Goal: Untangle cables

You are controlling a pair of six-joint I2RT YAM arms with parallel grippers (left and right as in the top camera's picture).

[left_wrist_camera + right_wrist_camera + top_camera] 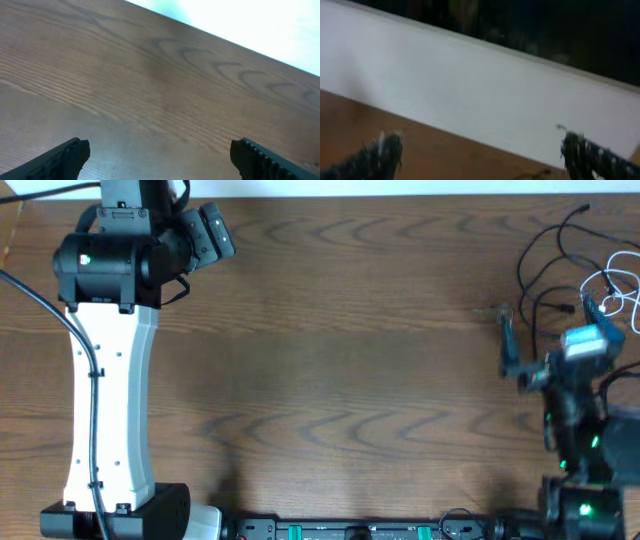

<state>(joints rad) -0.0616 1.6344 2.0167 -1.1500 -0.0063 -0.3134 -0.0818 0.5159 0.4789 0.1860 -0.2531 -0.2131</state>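
On the wood table [350, 360], my left arm [105, 400] lies stretched along the left side, base at the near edge and wrist at the far-left corner. My right arm [580, 430] is folded up at the right edge, pointing at the far-right corner. The cables [545, 270] sit there: black loops, with the white cord [622, 285] tangled at their right. Right gripper [548, 325] is just beside them, jaws wide, holding nothing. Left gripper [205, 235] is also wide, over bare wood. Right wrist view is blurred.
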